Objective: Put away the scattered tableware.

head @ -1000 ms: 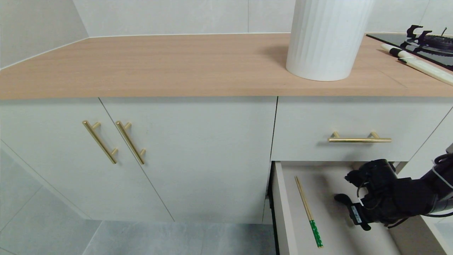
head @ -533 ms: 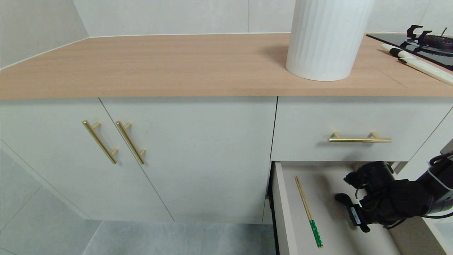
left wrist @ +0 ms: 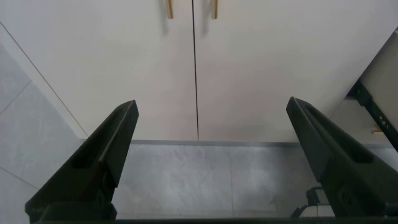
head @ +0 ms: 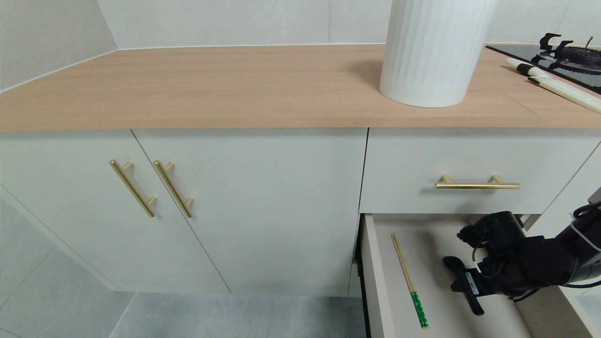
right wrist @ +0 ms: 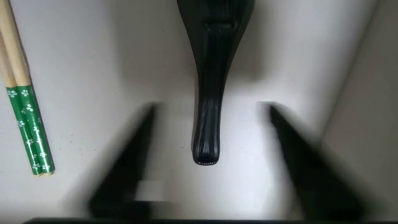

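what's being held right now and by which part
Nothing. The right hand is open astride the black spoon, not touching it; the left hand is open and empty.

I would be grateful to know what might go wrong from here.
1. The right gripper is low in the open drawer, beneath the shut upper drawer; rising straight up may strike that front.
2. The black spoon lies between its open fingers; a sideways pull may drag it into the chopsticks.

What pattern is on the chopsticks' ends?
Chopsticks: green with small white flowers, clearest in right wrist view.
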Available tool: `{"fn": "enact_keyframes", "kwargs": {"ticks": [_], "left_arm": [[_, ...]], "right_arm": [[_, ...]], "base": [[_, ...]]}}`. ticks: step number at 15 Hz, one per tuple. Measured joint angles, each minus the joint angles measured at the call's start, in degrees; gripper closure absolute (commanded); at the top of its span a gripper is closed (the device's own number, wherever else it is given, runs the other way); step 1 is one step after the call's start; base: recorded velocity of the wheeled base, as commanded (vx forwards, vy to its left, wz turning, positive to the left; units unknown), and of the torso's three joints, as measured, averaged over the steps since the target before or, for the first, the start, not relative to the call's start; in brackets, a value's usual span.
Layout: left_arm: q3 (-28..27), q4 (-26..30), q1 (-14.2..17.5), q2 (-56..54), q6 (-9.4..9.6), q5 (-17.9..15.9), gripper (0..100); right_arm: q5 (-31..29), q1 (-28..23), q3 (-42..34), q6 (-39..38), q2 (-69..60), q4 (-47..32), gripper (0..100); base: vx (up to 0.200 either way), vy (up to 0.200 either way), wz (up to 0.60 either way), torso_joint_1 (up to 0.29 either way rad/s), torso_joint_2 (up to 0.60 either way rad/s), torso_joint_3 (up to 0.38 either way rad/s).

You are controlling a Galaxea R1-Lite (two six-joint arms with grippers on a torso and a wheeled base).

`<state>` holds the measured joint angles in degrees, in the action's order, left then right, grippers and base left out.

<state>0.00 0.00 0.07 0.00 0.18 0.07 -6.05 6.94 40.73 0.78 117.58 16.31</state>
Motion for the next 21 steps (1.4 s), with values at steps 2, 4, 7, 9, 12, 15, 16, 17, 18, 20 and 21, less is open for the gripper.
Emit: {"fn": "enact_keyframes", "kwargs": {"ticks": [2,4,7,9,12,15,16,17,18,20,21], "left_arm": [[0.0,0.0,0.0,0.0,-0.02,0.0,0],[0.0,0.0,0.0,0.0,0.0,0.0,0],[0.0,0.0,0.0,0.0,-0.02,0.0,0],[0.0,0.0,0.0,0.0,0.0,0.0,0],[0.0,0.0,0.0,0.0,0.0,0.0,0],[0.0,0.0,0.0,0.0,0.33,0.0,0],[0.0,0.0,0.0,0.0,0.09,0.0,0],[0.0,0.0,0.0,0.0,0.06,0.0,0],[0.0,0.0,0.0,0.0,0.02,0.0,0],[0.0,0.0,0.0,0.0,0.0,0.0,0],[0.0,0.0,0.0,0.0,0.0,0.0,0]], "right_arm": [[0.0,0.0,-0.2,0.0,-0.7,0.0,0],[0.0,-0.3,-0.6,0.0,-3.4,-0.1,0],[0.1,-0.6,-2.7,-0.1,-12.0,-0.5,0],[0.3,-0.6,-4.4,-0.2,-19.4,-2.7,0],[0.5,0.8,-6.1,-0.7,-31.5,-11.0,0],[0.1,6.0,-6.3,-1.2,-42.9,-19.5,0],[0.0,7.9,-6.0,-1.3,-45.5,-21.7,0],[0.0,9.1,-5.8,-1.3,-47.5,-22.7,0],[-0.1,9.6,-5.7,-1.3,-48.6,-22.7,0],[-0.2,10.0,-5.7,-1.3,-50.1,-22.9,0],[-0.4,10.1,-5.7,-1.2,-50.6,-22.9,0]], "base": [[0.0,0.0,0.0,0.0,0.0,0.0],[0.0,0.0,0.0,0.0,0.0,0.0],[0.0,0.0,0.0,0.0,0.0,0.0],[0.0,0.0,0.0,0.0,0.0,0.0],[0.0,0.0,0.0,0.0,0.0,0.0],[0.0,0.0,0.0,0.0,0.0,0.0],[0.0,0.0,0.0,0.0,0.0,0.0],[0.0,0.0,0.0,0.0,0.0,0.0],[0.0,0.0,0.0,0.0,0.0,0.0],[-0.2,0.0,0.0,0.002,0.0,0.007],[-0.2,0.0,0.0,0.002,0.01,-0.002]]}}
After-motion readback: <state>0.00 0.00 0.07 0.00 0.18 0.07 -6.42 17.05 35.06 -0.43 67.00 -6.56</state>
